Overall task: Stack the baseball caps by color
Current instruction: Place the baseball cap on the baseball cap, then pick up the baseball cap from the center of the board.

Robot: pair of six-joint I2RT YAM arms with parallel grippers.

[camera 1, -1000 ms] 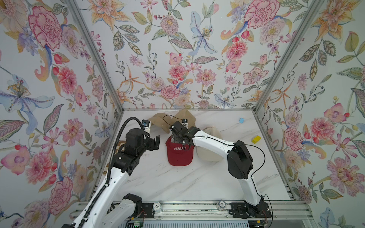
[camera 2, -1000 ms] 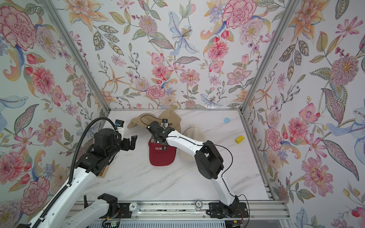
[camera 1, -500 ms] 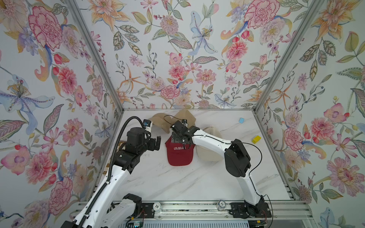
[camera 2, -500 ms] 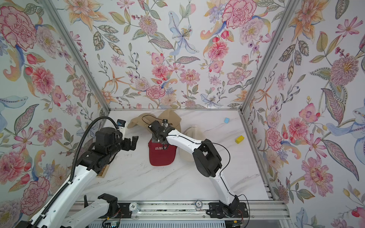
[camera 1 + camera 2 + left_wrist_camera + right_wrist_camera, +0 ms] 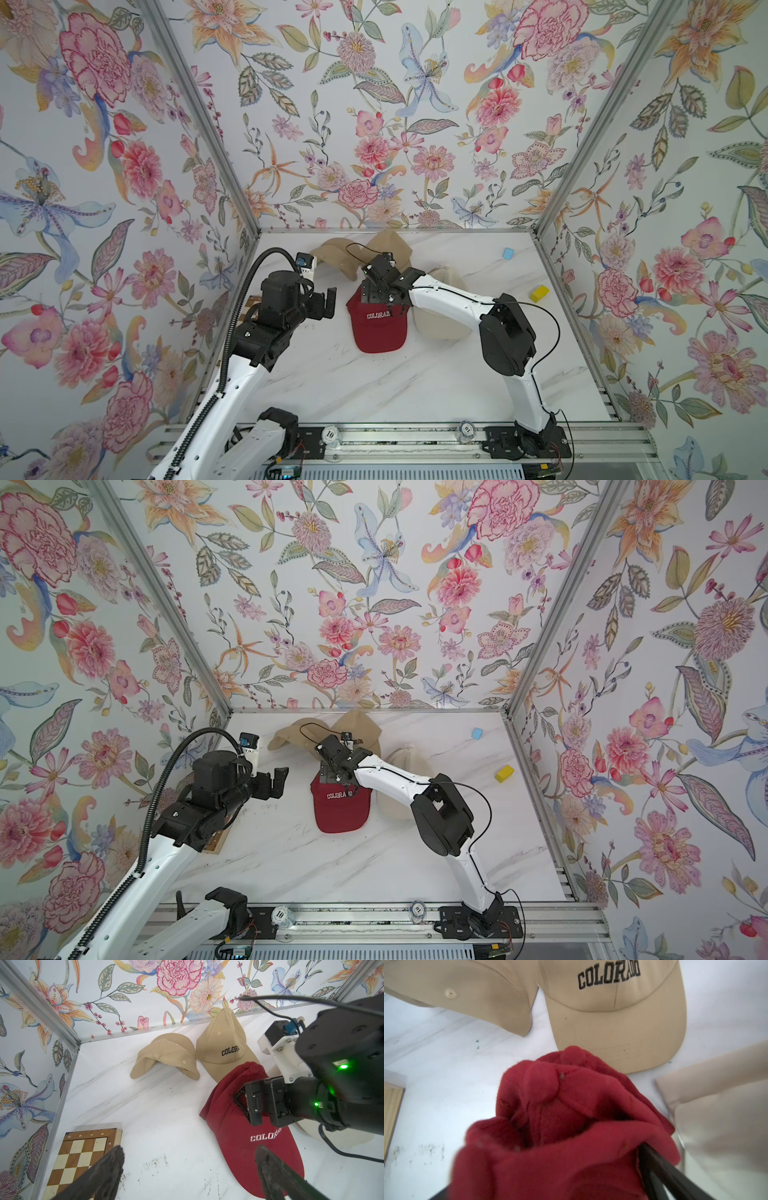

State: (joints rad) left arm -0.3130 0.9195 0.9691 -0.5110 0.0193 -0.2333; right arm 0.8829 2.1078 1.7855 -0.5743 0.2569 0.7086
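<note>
Red stack looks done. My right hand (image 5: 379,294) sits wide open astride the crown of the red caps (image 5: 378,334), mid-frame on the table (image 5: 374,390), nothing pinched. Left hand (image 5: 325,303) is open and empty, just left. Next, I reckon: lift off and stack the tan caps (image 5: 168,1059), upper centre. Count: red, two buttons visible; tan, two; cream caps (image 5: 436,328) at right, number unclear.

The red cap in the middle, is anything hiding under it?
Yes, another red cap. One red crown, with its own top button, pokes out from beneath the red cap. Its brim and lettering are covered, so whether anything else lies below cannot be seen.
</note>
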